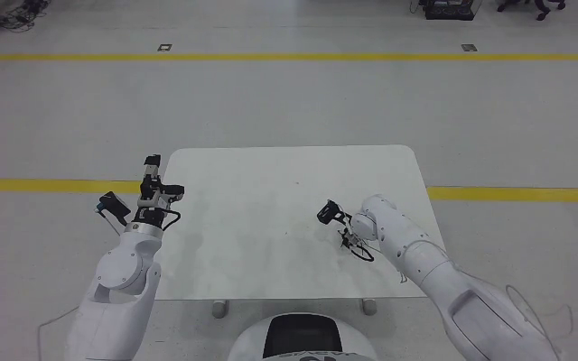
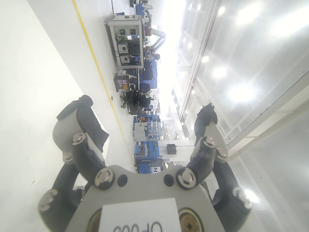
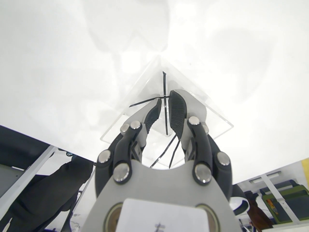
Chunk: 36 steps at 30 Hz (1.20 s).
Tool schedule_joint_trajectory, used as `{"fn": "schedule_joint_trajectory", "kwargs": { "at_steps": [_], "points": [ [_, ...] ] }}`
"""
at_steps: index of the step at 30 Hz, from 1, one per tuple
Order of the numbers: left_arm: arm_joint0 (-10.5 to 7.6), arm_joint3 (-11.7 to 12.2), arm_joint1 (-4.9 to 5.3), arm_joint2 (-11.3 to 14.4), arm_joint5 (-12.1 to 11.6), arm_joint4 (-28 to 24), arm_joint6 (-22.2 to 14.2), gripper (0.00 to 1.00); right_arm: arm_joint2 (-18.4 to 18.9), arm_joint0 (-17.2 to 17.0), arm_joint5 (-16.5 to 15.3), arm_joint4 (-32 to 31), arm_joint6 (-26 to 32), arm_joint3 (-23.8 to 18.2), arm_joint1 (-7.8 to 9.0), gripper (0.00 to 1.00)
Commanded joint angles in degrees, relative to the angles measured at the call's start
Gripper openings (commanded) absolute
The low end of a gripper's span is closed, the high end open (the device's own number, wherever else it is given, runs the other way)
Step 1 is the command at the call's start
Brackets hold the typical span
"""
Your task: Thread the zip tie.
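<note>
A thin black zip tie (image 3: 164, 85) lies on a small clear plastic plate (image 3: 212, 119) on the white table (image 1: 271, 217); one strand crosses another and more of it loops back under my wrist. My right gripper (image 3: 166, 97) hovers just over it, its ribbed pads (image 3: 177, 109) a narrow gap apart with the long strand running between them, apparently untouched. From above, the right gripper (image 1: 346, 236) sits at the table's right side with the black loop (image 1: 359, 251) beside it. My left gripper (image 2: 146, 105) is wide open and empty, held at the table's left edge (image 1: 158, 185) and facing away into the room.
The white table's middle and far side are bare. Its front edge (image 3: 36, 136) runs close behind the right gripper. Yellow floor lines (image 1: 289, 57) cross beyond the table, with workstations far off.
</note>
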Motion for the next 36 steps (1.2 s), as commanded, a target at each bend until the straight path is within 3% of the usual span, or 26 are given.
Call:
{"fn": "schedule_joint_trajectory", "kwargs": {
  "at_steps": [1,7,16,36],
  "points": [
    [0.0,0.0,0.0,0.0,0.0,0.0,0.0,1.0,0.0,0.13,0.0,0.24,0.04,0.37,-0.11,0.17],
    [0.0,0.0,0.0,0.0,0.0,0.0,0.0,1.0,0.07,0.49,-0.14,0.81,-0.15,1.41,-0.42,0.01],
    [0.0,0.0,0.0,0.0,0.0,0.0,0.0,1.0,0.77,0.19,0.06,0.32,0.03,0.25,-0.16,0.0],
    [0.0,0.0,0.0,0.0,0.0,0.0,0.0,1.0,8.74,-6.15,-0.93,-2.08,5.19,-14.68,4.28,0.0]
  ]
}}
